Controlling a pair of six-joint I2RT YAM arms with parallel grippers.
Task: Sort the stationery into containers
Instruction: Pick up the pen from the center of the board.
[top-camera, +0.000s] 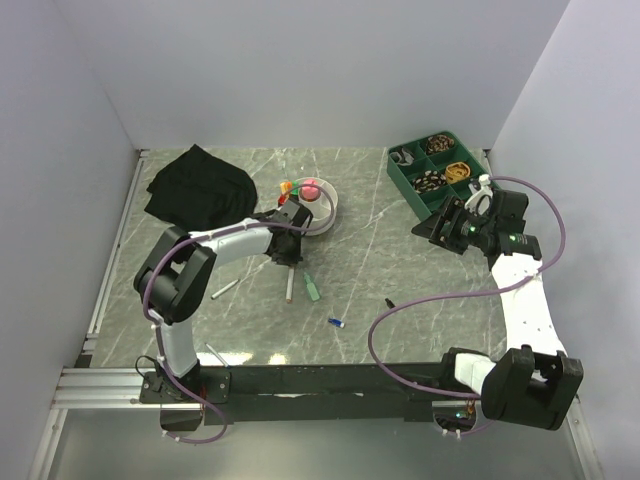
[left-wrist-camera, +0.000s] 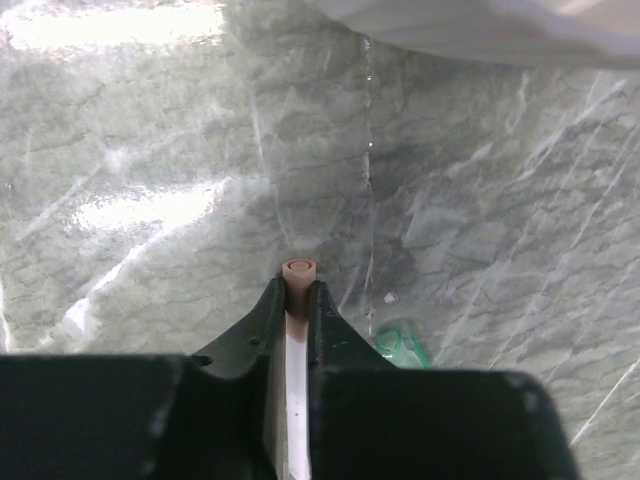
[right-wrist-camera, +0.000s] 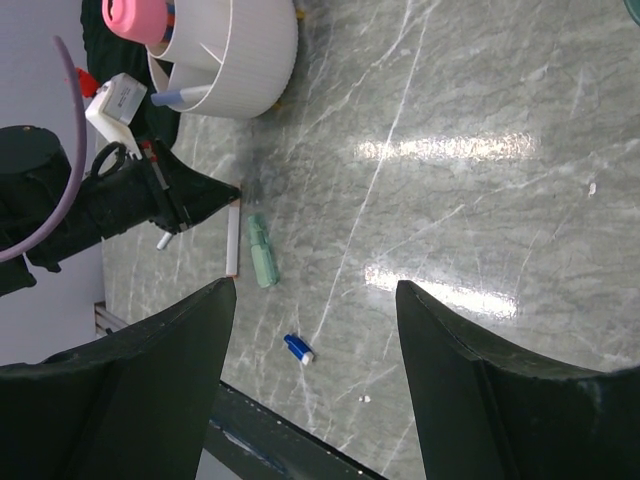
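Gripping confirmed: left gripper (left-wrist-camera: 296, 300) clamped white pen (left-wrist-camera: 298, 272) just beside bowl (top-camera: 333, 210), probably for lift into it; right gripper (right-wrist-camera: 315, 295) waited, jaws apart, empty.

Bright, even overhead light falls on the marble tabletop (top-camera: 400, 260), leaving only soft, short shadows under the arms. Its glossy surface throws white glare patches in both wrist views. There the close left tool (left-wrist-camera: 297, 290) and right tool (right-wrist-camera: 315, 290) look dark and slightly blurred.
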